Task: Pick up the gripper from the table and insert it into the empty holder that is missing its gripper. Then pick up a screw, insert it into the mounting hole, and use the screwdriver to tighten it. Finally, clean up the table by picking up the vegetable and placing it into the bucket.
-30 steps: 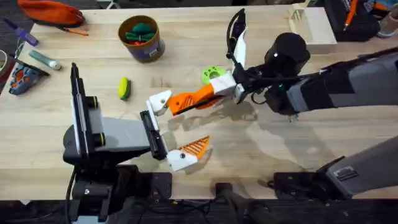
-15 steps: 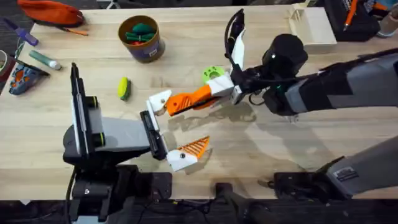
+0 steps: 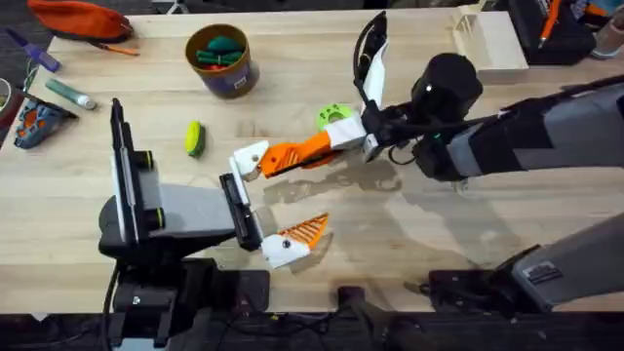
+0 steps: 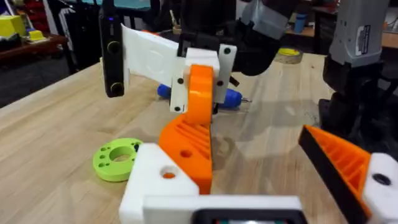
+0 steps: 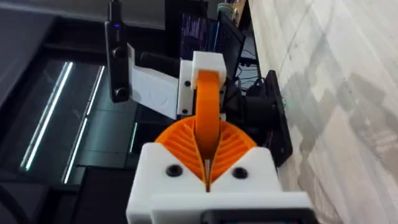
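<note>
Even, bright indoor light over a pale wooden table (image 3: 439, 244), sharp overhead and softer in the wrist views.

From overhead the light falls from above and soft, short shadows lie on the wood beside the right arm (image 3: 517, 136) and under the orange gripper (image 3: 297, 154); no hard glare. The left wrist view keeps the green disc (image 4: 118, 159) and the near orange ribs crisp, while the room behind blurs. The right wrist view is dim on one side, with pale light streaks (image 5: 46, 118) on a dark reflecting surface, and the wood grain looks stretched toward the edge.
</note>
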Tool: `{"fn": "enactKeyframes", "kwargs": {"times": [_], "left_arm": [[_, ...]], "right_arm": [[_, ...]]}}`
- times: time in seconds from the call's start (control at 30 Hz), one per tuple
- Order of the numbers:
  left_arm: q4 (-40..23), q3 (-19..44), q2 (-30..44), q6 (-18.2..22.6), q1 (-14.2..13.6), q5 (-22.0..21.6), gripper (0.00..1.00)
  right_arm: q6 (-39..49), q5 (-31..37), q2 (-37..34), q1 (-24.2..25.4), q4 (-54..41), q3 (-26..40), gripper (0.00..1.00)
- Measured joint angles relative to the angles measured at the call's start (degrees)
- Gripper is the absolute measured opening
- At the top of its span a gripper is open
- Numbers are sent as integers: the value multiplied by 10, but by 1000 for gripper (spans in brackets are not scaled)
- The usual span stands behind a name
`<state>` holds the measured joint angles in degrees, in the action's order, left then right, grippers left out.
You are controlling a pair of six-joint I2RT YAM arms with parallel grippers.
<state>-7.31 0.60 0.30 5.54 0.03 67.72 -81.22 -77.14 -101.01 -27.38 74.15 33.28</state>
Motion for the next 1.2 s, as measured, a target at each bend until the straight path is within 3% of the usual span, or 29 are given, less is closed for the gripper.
{"fn": "enactKeyframes", "kwargs": {"times": [1.2], "left_arm": [[0, 0, 0, -9, 0, -2, 986]], "right_arm": [[-11, 69, -13, -42, 6, 0, 8]]}}
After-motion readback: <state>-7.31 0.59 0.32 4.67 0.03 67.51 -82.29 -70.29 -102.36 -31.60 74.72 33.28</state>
